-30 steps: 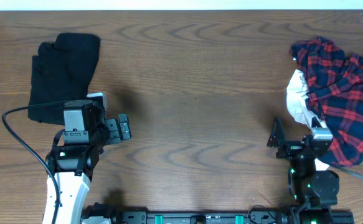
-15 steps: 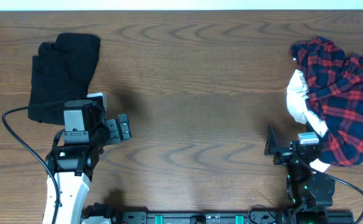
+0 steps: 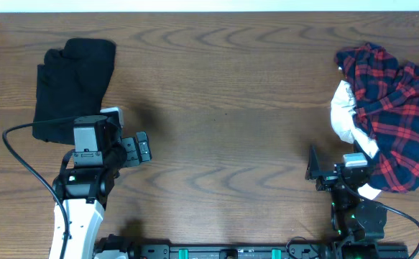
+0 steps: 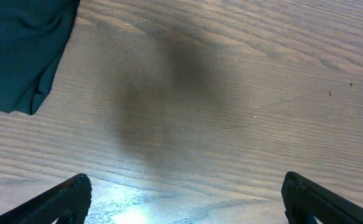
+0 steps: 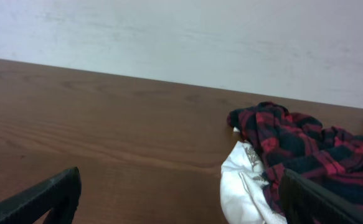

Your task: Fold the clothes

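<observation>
Wood table [image 3: 223,108] is occupied by black shirt [image 3: 72,79] at its left end, plaid piece [image 3: 399,115] and white piece [image 3: 343,116] at its right end. Left gripper [image 4: 184,198] and right gripper [image 5: 181,200] are spread wide, empty.

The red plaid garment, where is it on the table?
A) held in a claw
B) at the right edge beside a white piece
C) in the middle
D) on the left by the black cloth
B: from overhead the plaid garment lies bunched at the right edge of the table, a white piece against it; the black cloth is far left.
</observation>
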Robot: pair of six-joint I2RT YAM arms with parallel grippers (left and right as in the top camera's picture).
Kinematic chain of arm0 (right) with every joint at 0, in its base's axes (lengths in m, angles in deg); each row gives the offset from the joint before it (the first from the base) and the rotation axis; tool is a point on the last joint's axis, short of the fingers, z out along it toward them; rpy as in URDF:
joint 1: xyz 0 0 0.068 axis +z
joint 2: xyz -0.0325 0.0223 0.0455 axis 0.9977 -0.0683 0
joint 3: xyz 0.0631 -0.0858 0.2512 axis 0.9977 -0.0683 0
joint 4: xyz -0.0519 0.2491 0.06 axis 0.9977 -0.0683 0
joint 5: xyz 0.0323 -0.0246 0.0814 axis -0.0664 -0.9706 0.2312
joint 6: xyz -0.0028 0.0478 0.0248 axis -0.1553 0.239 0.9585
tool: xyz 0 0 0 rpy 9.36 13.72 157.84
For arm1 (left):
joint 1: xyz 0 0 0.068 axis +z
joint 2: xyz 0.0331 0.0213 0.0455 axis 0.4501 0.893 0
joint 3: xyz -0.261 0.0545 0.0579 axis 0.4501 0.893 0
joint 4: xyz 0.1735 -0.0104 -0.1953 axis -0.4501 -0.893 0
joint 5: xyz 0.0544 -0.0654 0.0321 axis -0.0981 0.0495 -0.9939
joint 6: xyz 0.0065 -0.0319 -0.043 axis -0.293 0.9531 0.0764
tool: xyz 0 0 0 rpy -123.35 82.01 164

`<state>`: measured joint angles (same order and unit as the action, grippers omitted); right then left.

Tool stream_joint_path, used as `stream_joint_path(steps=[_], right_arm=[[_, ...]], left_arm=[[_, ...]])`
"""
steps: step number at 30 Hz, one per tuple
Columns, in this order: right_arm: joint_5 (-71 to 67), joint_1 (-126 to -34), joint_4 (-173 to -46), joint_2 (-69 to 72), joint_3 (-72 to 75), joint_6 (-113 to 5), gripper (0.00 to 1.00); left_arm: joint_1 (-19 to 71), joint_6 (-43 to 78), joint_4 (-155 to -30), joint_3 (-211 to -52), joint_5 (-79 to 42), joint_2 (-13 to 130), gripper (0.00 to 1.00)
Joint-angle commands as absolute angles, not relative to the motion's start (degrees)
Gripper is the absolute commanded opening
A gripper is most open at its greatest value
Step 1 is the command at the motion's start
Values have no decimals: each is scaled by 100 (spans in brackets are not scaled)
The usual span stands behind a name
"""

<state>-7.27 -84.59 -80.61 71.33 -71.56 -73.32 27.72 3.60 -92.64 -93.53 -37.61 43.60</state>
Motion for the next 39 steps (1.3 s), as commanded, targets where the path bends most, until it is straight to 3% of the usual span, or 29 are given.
stream_joint_path(steps=[1, 25, 39], right_arm=[[-723, -8496, -8072, 7177, -7176, -7426, 99], [-721, -8496, -8072, 7177, -7176, -7426, 99], [-723, -8496, -8072, 7177, -7176, -7426, 99]], left_arm=[[2796, 266, -9259, -9357, -3807, 4381, 98], [2796, 262, -9259, -9357, -3815, 4336, 98], [2796, -99, -8883, -8588, -4582, 2362, 98]])
